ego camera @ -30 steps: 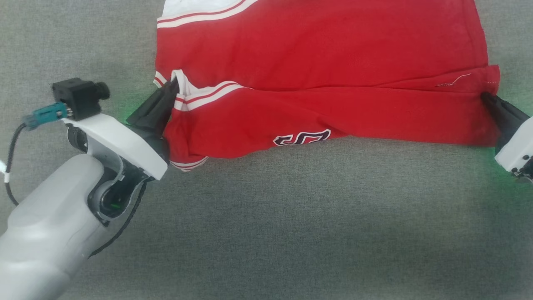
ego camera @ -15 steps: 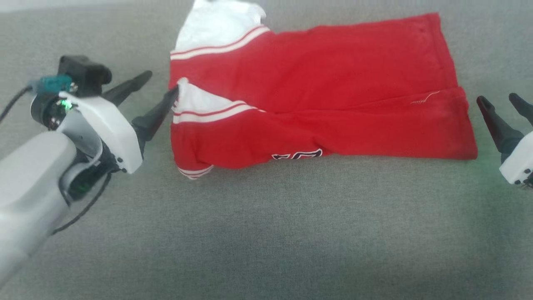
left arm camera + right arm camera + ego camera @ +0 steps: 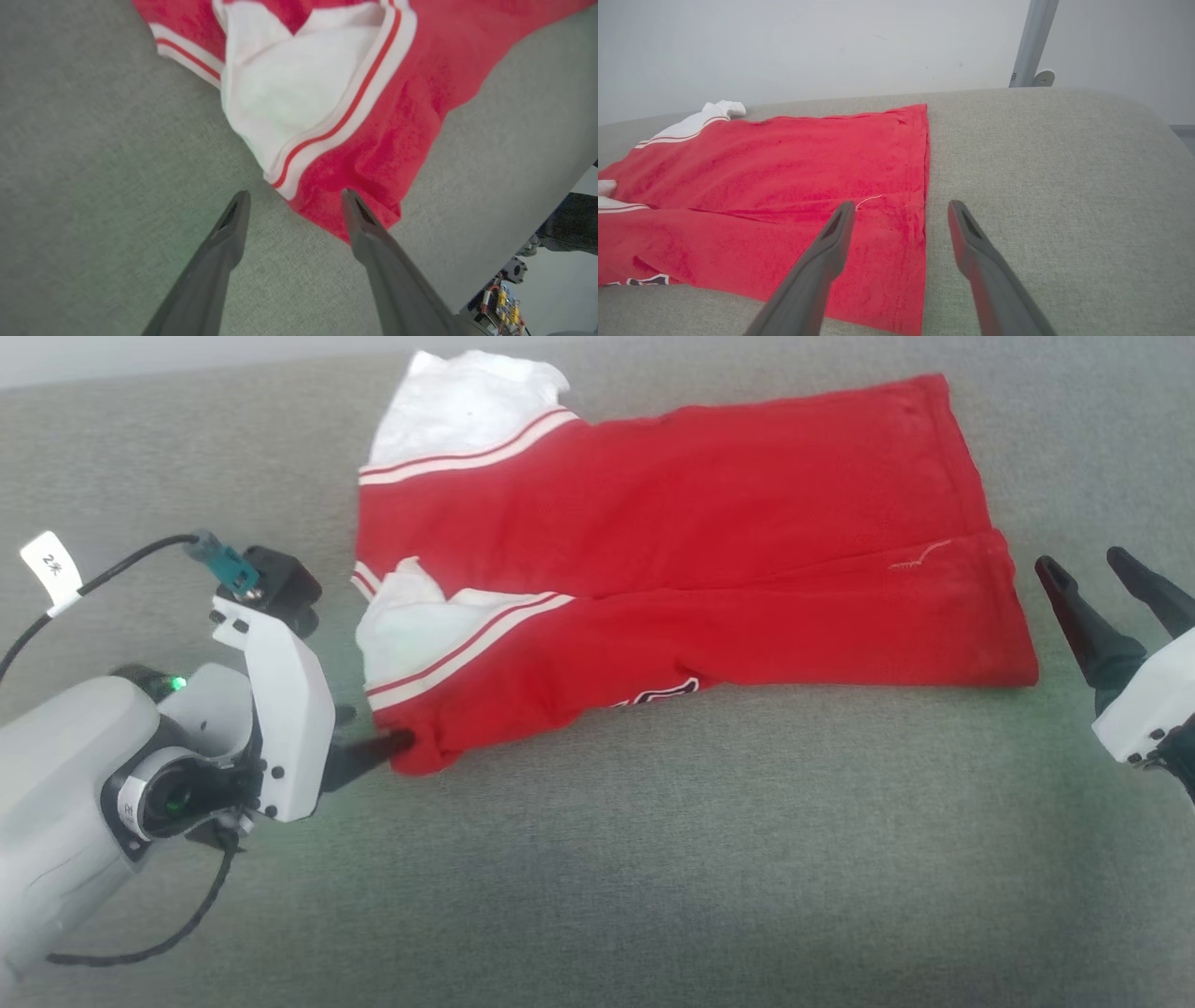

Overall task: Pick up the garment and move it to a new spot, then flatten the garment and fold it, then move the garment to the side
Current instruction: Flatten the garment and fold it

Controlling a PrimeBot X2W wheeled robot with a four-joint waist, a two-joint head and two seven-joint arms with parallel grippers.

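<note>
The garment [image 3: 672, 541], bright red with white sleeves and stripe trim, lies folded lengthwise on the grey padded surface [image 3: 653, 859]. Part of its dark number peeks out at the near fold. My left gripper [image 3: 378, 728] is open at the garment's near left corner, one fingertip hovering above the red cloth. In the left wrist view my left gripper [image 3: 293, 198] straddles the edge of that corner, just below the white sleeve [image 3: 289, 88]. My right gripper [image 3: 1081, 562] is open and holds nothing, a little to the right of the garment's right hem. In the right wrist view the right gripper [image 3: 901, 206] hovers over the hem [image 3: 924, 196].
A pale wall and a grey metal post [image 3: 1031, 42] stand behind the padded surface. The surface's edge and some exposed electronics [image 3: 504, 298] show at the lower right of the left wrist view. A cable with a white tag [image 3: 51, 569] runs from my left wrist.
Both grippers have opened and let go of the garment, which now lies flat. The left gripper has moved toward the near left corner; the right has drawn back. The camera has shifted.
</note>
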